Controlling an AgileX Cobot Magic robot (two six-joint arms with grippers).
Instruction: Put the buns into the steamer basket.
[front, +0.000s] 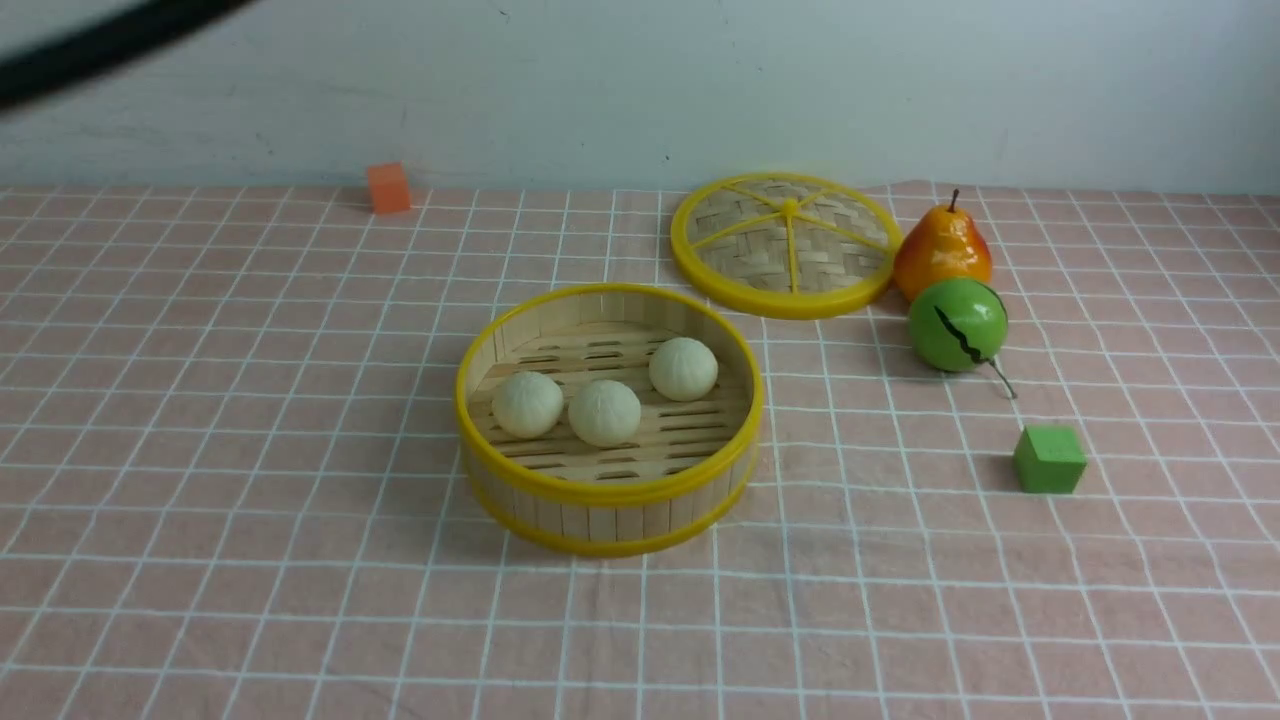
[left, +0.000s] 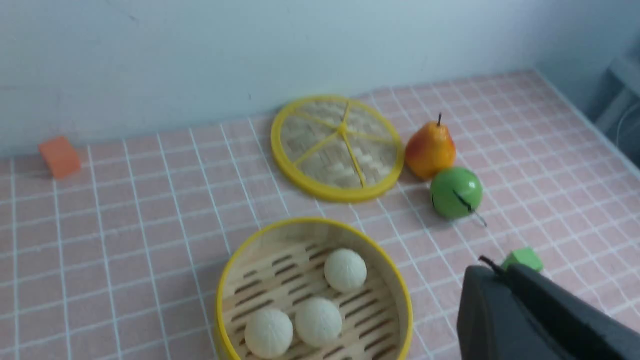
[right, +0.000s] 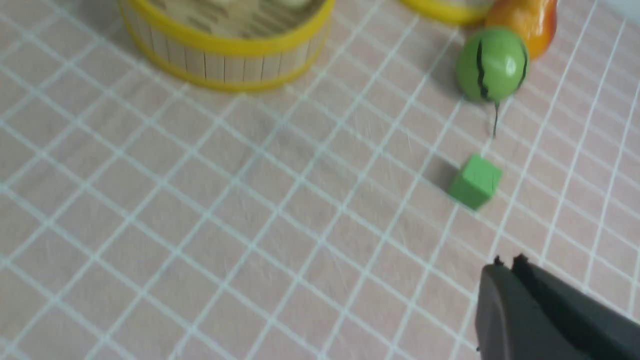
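Lying in the basket (front: 610, 495) are three buns (front: 604, 412) (likely finished). Both closed and empty, the left gripper (left: 492, 265) and right gripper (right: 507, 261) are well clear of it.

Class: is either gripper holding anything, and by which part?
Nothing is held. The left gripper and right gripper are both shut and empty; the three buns lie in the basket.

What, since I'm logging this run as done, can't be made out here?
Front view: no fingers show; a blurred dark streak in the top left corner is unidentifiable.
Right wrist view: the top edge cuts the steamer basket; the buns, three in the front view, cannot be counted.
Same edge leaves only part of the lid and pear.
Wrist views: the left gripper and right gripper are cut off by the frame's corner.
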